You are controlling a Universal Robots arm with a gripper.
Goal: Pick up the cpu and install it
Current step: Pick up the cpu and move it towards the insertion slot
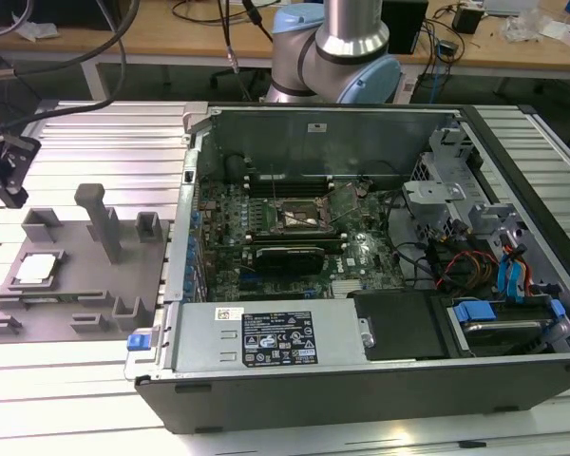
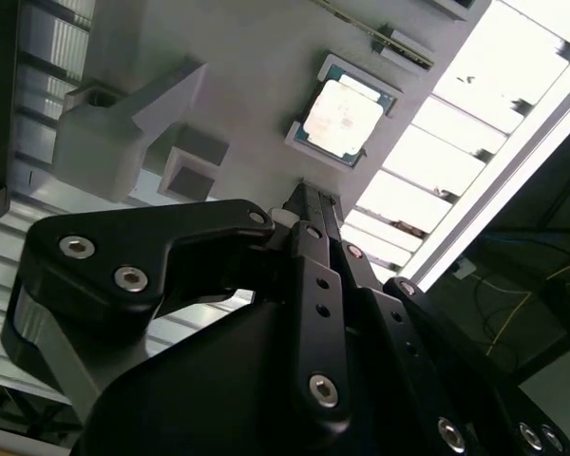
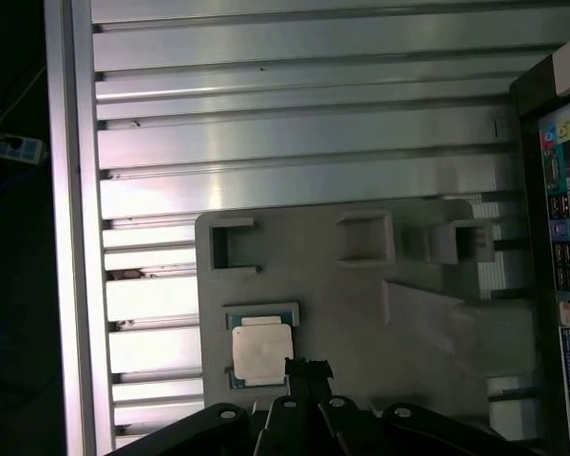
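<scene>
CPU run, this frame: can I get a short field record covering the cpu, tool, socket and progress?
cpu: lying flat in a recess of the grey fixture, shiny top up
tool: shut, holding nothing, above the fixture and close to the cpu
socket: inside the open case, to the exterior view's right of the fixture
progress: cpu not yet picked up, not installed
</scene>
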